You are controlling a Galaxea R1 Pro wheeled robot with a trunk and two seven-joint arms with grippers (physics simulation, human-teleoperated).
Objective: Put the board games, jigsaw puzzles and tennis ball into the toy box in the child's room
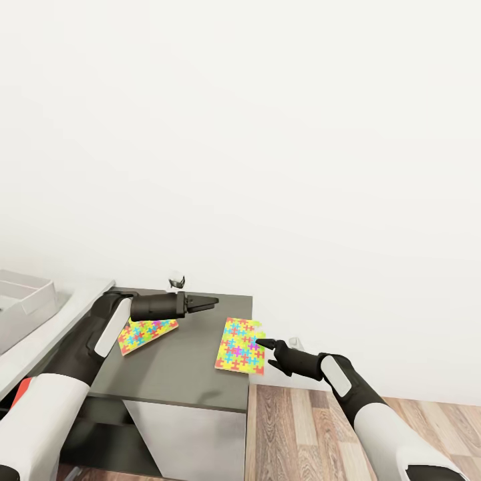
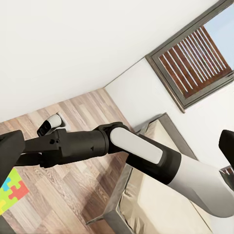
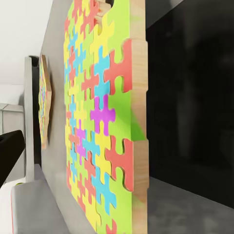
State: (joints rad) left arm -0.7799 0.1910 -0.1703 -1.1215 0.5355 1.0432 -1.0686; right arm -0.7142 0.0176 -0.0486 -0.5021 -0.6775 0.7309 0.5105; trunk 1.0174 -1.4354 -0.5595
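Two jigsaw puzzles lie flat on the lower dark grey cabinet top [image 1: 187, 374]. The left jigsaw puzzle [image 1: 148, 333] is partly under my left forearm. The right jigsaw puzzle [image 1: 242, 345] overhangs the cabinet's right edge. My right gripper [image 1: 262, 352] is open at that overhanging edge, one finger over the panel. The right wrist view shows this puzzle [image 3: 100, 122] edge-on and very close. My left gripper [image 1: 212, 302] hovers open above the cabinet, between the puzzles and holding nothing. At the far left stands the light grey toy box [image 1: 27, 297] on the pale table [image 1: 77, 304].
A white wall rises right behind the cabinet. Wood plank floor [image 1: 314, 427] lies to the cabinet's right, beneath my right arm. The left wrist view looks across my right arm [image 2: 136, 146] to the bed [image 2: 161, 204] and a dark-framed window [image 2: 195, 58].
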